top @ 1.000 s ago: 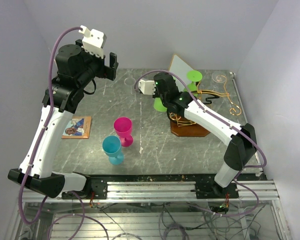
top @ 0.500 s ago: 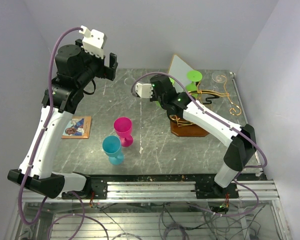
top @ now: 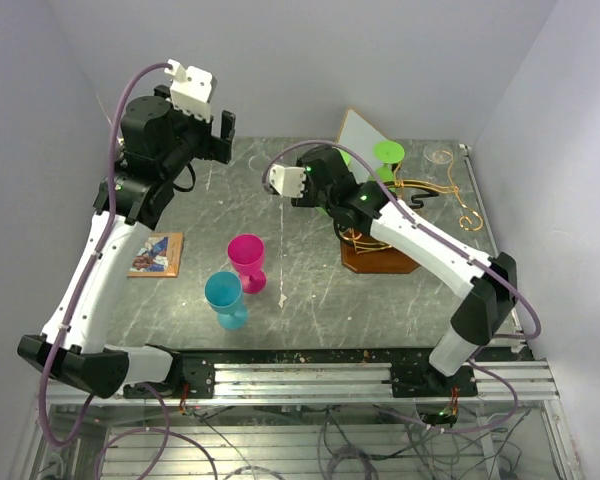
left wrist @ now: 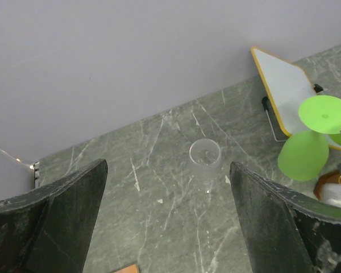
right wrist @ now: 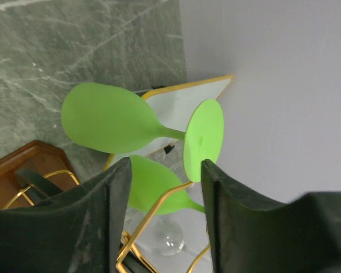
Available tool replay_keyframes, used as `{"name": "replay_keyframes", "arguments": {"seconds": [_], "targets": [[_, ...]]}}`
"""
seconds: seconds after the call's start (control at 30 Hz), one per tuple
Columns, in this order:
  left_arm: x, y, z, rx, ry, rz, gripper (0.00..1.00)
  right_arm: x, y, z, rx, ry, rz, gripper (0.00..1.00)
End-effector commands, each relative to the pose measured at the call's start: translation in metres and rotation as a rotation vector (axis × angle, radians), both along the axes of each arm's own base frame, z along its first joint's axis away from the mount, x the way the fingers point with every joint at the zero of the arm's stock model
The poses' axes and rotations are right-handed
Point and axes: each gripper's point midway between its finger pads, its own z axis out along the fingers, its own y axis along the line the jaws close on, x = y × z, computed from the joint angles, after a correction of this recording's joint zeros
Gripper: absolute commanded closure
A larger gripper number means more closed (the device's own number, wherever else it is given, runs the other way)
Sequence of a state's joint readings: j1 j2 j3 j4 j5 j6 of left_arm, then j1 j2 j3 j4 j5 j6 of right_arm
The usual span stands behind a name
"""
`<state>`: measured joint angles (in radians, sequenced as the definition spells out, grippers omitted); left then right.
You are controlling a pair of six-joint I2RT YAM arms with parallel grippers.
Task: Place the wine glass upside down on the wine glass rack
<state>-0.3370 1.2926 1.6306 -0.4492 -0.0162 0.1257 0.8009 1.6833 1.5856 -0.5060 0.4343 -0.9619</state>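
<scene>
The wine glass rack (top: 420, 195), gold wire on a brown wooden base (top: 380, 258), stands at the back right. Two green wine glasses are at its wires. In the right wrist view one (right wrist: 105, 125) lies across above my fingers, its foot (right wrist: 203, 139) by the right fingertip. The other (right wrist: 153, 185) shows behind the gap with gold wire (right wrist: 159, 210). My right gripper (right wrist: 165, 170) is open and grips nothing; in the top view it (top: 342, 178) is at the rack's left side. My left gripper (top: 223, 135) is open, high at the back left, and empty in its own view (left wrist: 167, 176).
A pink glass (top: 247, 260) and a blue glass (top: 224, 298) stand upright mid-table. A clear glass (left wrist: 205, 154) stands near the back wall, another (top: 438, 155) behind the rack. A white gold-edged panel (top: 360, 135) leans at the back. A picture card (top: 155, 254) lies left.
My right wrist has shifted left and turned, and now hides the green bowl that showed beneath it in the top view. My left arm has barely moved.
</scene>
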Motion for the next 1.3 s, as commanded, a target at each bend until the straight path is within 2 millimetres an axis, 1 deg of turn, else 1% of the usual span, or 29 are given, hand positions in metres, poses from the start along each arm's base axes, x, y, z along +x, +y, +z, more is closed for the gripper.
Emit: {"name": "replay_keyframes", "arguments": {"seconds": [0.0,0.07,0.17,0.27,0.33,0.4,0.47,0.53,0.6,0.73,0.8,0.83,0.87,0.97,1.03,1.1,1.13,1.27], "targets": [[0.022,0.007,-0.01,0.008,-0.013,0.067,0.01,-0.032,0.014,0.049,0.206,0.033,0.103,0.41],[0.033,0.005,-0.024,0.008,0.021,0.074,0.01,-0.046,0.02,0.058,0.266,0.071,0.155,0.36],[0.05,-0.002,-0.045,0.014,0.073,0.073,0.01,-0.066,0.025,0.079,0.366,0.099,0.223,0.33],[0.066,-0.007,-0.064,0.03,0.12,0.072,0.01,-0.085,0.025,0.099,0.45,0.12,0.27,0.31],[0.075,-0.01,-0.075,0.041,0.148,0.073,0.01,-0.092,0.023,0.107,0.486,0.133,0.284,0.31],[0.078,-0.012,-0.086,0.047,0.18,0.067,0.01,-0.097,0.019,0.111,0.526,0.151,0.295,0.31],[0.074,-0.016,-0.095,0.064,0.21,0.037,0.01,-0.099,0.013,0.114,0.558,0.165,0.298,0.31],[0.066,-0.02,-0.107,0.094,0.249,-0.009,0.02,-0.099,0.005,0.116,0.581,0.176,0.295,0.31],[0.055,-0.021,-0.116,0.136,0.285,-0.053,0.02,-0.098,-0.004,0.12,0.606,0.178,0.282,0.31],[0.034,-0.023,-0.143,0.19,0.389,-0.13,0.02,-0.093,-0.021,0.127,0.648,0.171,0.239,0.31],[0.019,-0.033,-0.159,0.212,0.456,-0.225,0.03,-0.091,-0.026,0.13,0.656,0.161,0.222,0.31],[0.013,-0.034,-0.165,0.225,0.481,-0.249,0.03,-0.091,-0.028,0.131,0.657,0.156,0.217,0.31],[0.013,-0.032,-0.168,0.23,0.492,-0.241,0.03,-0.09,-0.029,0.132,0.659,0.152,0.211,0.31],[0.024,-0.026,-0.169,0.221,0.473,-0.177,0.03,-0.091,-0.031,0.132,0.662,0.155,0.208,0.31],[0.038,-0.023,-0.169,0.203,0.459,-0.118,0.03,-0.092,-0.03,0.129,0.659,0.164,0.214,0.31],[0.054,-0.025,-0.166,0.177,0.449,-0.085,0.04,-0.092,-0.03,0.127,0.654,0.169,0.213,0.31],[0.063,-0.027,-0.16,0.163,0.431,-0.071,0.05,-0.09,-0.03,0.126,0.653,0.168,0.209,0.31],[0.092,-0.036,-0.162,0.143,0.419,-0.058,0.08,-0.086,-0.033,0.124,0.65,0.167,0.198,0.31]]}}
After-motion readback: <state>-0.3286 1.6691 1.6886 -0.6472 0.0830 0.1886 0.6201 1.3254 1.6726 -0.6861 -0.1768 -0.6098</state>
